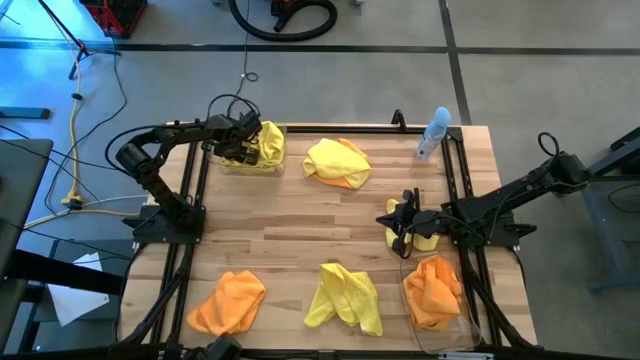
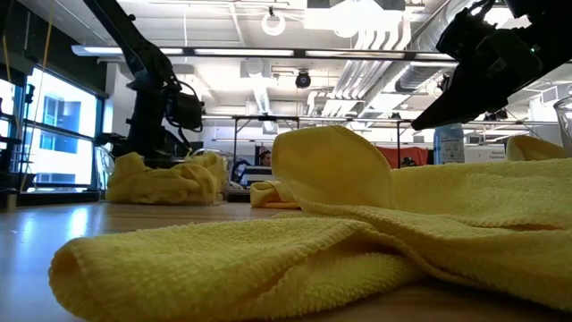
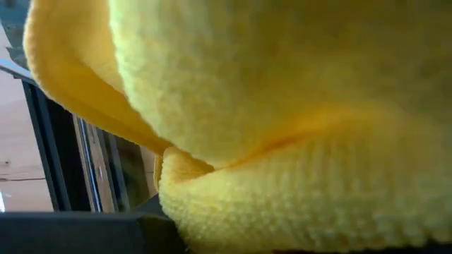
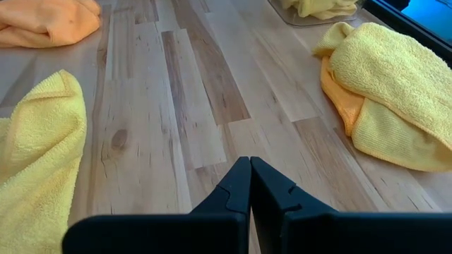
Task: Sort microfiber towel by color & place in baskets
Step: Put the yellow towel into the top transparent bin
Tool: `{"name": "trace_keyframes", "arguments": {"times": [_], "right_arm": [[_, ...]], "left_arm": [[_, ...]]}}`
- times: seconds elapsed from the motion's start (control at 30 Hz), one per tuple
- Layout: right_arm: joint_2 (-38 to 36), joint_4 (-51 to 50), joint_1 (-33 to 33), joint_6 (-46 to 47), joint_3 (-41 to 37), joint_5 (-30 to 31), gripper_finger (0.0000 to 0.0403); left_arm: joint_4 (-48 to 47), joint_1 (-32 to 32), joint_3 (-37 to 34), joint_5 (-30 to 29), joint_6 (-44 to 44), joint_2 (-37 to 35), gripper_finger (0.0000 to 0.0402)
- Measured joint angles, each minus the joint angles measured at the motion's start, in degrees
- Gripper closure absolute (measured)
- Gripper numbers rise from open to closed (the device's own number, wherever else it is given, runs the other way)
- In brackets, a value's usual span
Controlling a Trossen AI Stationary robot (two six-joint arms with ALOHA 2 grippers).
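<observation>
1. Left gripper [image 1: 243, 146] is over the far-left clear basket [image 1: 232, 166], right down on the yellow towel [image 1: 268, 143] in it. Its wrist view is just yellow fabric, so whether it's gripping or let go, can't tell.
2. Left arm folds back from its base at the table's left edge, elbow sticking out past the table.
3. Right gripper [image 4: 250, 185] is clenched tight on nothing, hovering over bare wood beside a small yellow cloth [image 1: 424, 240] at the right side.
4. Right arm reaches in low from the right edge.
5. Orange towel [image 1: 433, 290] sits in the near-right basket [image 1: 468, 335]. Loose on the table: a yellow-over-orange pile [image 1: 337, 162], another yellow towel [image 1: 345, 298], an orange one [image 1: 227, 302].
</observation>
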Motion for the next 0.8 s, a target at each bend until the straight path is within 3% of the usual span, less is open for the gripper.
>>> {"name": "trace_keyframes", "arguments": {"times": [0.33,0.67,0.8], "right_arm": [[0.00,0.00,-0.01,-0.02,0.00,-0.02,0.0403],[0.00,0.00,-0.01,-0.02,0.00,0.00,0.0403],[0.00,0.00,-0.01,-0.02,0.00,-0.02,0.0403]], "left_arm": [[-9.22,-1.95,4.31,2.70,-2.48,-9.25,0.0257],[-8.28,-3.67,4.76,4.98,-4.99,-21.99,0.0257],[-2.65,-3.67,4.83,1.64,-4.96,-23.10,0.0257]]}}
